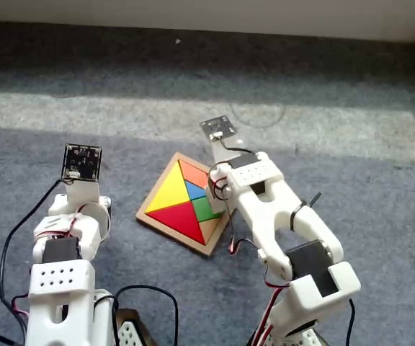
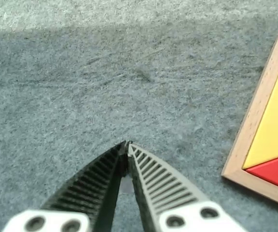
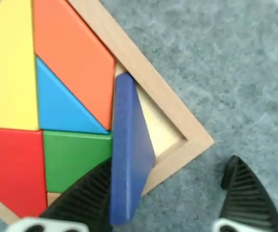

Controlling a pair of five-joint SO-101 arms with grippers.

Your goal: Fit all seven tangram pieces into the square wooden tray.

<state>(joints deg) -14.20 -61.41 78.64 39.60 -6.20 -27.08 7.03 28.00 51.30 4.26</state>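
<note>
The square wooden tray [image 1: 150, 213] lies at the table's middle, with yellow [image 1: 168, 191], red [image 1: 182, 220], orange [image 1: 193, 173], light blue [image 1: 195, 192] and green [image 1: 206, 209] pieces lying flat in it. In the right wrist view a dark blue piece [image 3: 128, 159] stands tilted on its edge in the tray [image 3: 177, 108], over a bare wooden corner [image 3: 160, 126]. My right gripper [image 3: 163, 195] is open above that corner, and one finger [image 3: 83, 198] sits against the dark blue piece. My left gripper [image 2: 127, 146] is shut on nothing over the carpet, beside the tray's edge [image 2: 252, 125].
Grey carpet [image 1: 337, 144] covers the table all round the tray. The right arm [image 1: 279, 216] reaches over the tray's right side. Black cables [image 1: 143, 292] lie near the arm bases at the front.
</note>
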